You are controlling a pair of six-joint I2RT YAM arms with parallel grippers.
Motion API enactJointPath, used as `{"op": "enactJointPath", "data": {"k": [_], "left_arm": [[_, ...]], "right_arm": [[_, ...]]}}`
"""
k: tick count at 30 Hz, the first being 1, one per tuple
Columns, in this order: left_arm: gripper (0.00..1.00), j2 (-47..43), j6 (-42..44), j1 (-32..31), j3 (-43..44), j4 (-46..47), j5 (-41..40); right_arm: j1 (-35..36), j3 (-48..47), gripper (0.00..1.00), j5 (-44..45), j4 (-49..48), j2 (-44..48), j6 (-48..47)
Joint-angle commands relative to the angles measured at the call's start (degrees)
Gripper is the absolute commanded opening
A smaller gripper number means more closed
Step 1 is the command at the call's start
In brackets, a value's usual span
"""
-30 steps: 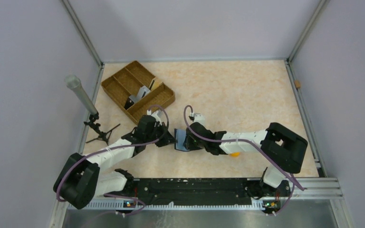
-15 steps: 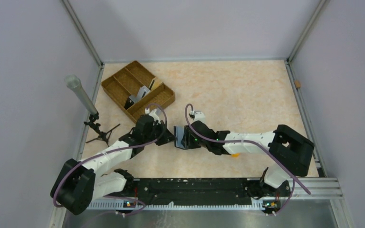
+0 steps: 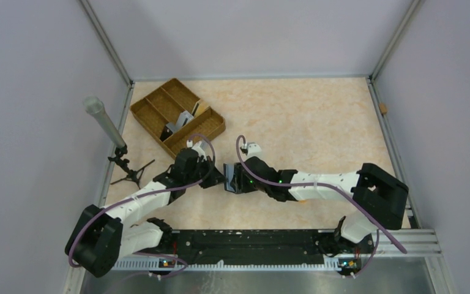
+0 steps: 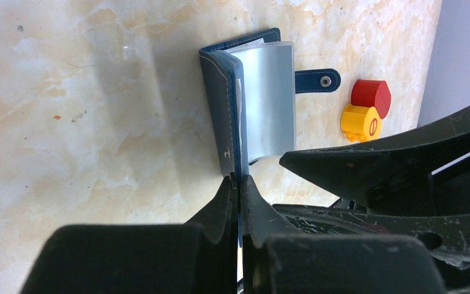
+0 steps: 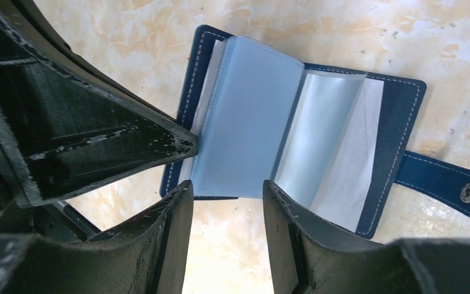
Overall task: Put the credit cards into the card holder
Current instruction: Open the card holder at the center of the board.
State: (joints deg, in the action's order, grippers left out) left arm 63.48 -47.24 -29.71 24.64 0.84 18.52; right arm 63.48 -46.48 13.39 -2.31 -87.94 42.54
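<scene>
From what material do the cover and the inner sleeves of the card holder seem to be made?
The card holder cover looks like leather or imitation leather, matte navy, with pale stitching along its edge. The inner sleeves look like thin clear plastic, glossy: they curve and catch the light.

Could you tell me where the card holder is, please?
Top view: the card holder lies centre-left on the table, its cover clamped in the left pincer, the right pincer open over it.

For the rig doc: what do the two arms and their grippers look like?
Left arm and right arm: white links, bulky black joints, looping purple cable each. Orange patch under the right one. Left gripper and right gripper: black, wedge-shaped, scuffed fingers.
</scene>
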Motion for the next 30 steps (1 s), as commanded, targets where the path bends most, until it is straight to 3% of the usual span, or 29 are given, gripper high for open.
{"op": "enactJointPath", "data": {"k": [1, 14, 30], "left_arm": [[0.00, -1.08, -0.07, -0.12, 0.67, 0.83, -0.33], [0.00, -1.83, 0.03, -0.17, 0.53, 0.38, -0.47], [0.00, -2.77, 0.20, -0.16, 0.30, -0.59, -1.84]], "right_arm": [[1.03, -3.68, 0.45, 0.44, -0.50, -1.43, -0.92], [0.97, -4.76, 0.43, 2.12, 2.12, -4.08, 0.93], [0.96, -5.02, 0.38, 12.08, 13.10, -4.98, 1.82]]}}
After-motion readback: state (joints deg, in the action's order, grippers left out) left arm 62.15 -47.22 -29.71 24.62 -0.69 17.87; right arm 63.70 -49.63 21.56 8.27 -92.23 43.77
